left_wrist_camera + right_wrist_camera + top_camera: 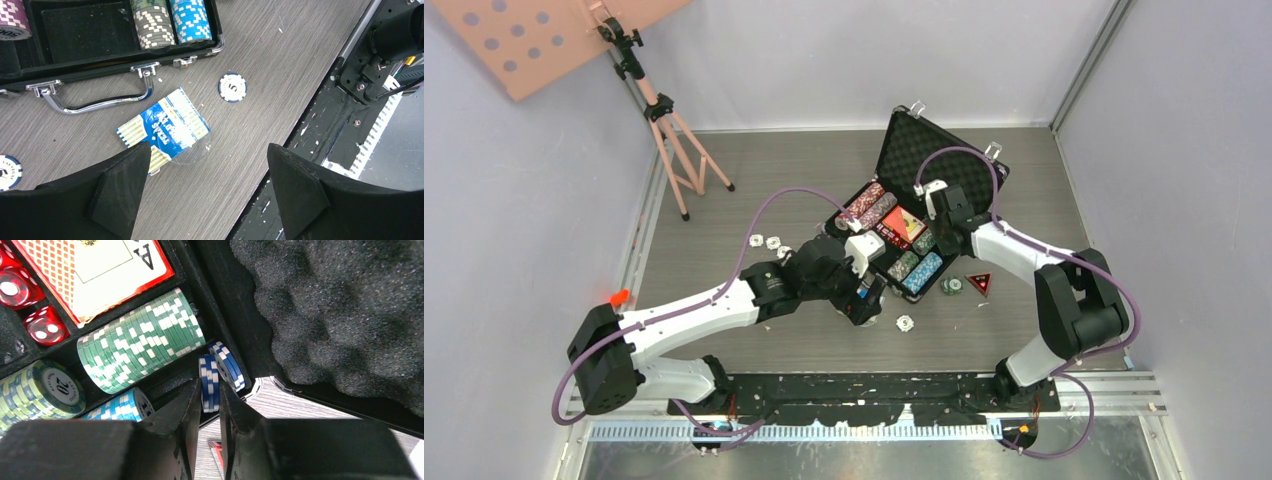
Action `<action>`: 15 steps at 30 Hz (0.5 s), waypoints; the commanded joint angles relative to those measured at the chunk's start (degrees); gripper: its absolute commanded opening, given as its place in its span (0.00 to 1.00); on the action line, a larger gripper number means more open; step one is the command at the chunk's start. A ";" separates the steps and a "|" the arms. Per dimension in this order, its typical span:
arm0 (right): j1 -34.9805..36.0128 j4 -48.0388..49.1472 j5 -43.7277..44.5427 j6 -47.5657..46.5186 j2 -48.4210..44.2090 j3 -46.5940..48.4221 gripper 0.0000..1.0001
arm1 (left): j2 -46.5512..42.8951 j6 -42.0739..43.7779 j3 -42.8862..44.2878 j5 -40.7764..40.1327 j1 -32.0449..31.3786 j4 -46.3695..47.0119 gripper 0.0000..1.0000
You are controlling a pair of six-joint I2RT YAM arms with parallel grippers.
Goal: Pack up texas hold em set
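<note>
The black briefcase point(936, 150) lies open at mid-table, its rows holding poker chips. In the right wrist view my right gripper point(210, 390) is opening around a few dark blue chips point(210, 375) standing on edge at the case's corner, beside a green row point(140, 340). More blue chips point(229, 365) lean there. The red card deck point(100, 265) and red dice point(46, 325) sit in the case. My left gripper point(207, 150) hangs open over the table in front of the case, just beside the blue card deck point(165, 127).
Loose chips lie on the table point(233, 87) point(7, 172) point(773, 242). The case handle point(95, 97) faces the blue deck. A red triangular piece point(979, 283) lies right of the case. The pink tripod point(674, 140) stands far left. The arm mounting rail point(350, 115) borders the near edge.
</note>
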 commanded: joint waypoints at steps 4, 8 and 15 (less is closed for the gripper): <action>1.86 2.26 6.97 -0.78 0.42 2.82 0.33 | -1.30 0.11 -0.27 -0.70 0.10 1.23 0.89; 2.56 2.12 8.23 -0.32 -0.84 2.84 0.36 | -1.00 0.10 -0.05 -0.57 0.10 1.15 0.89; 2.64 0.80 10.16 0.28 -2.11 3.93 0.27 | 0.12 -0.25 0.25 -0.18 0.10 1.30 0.89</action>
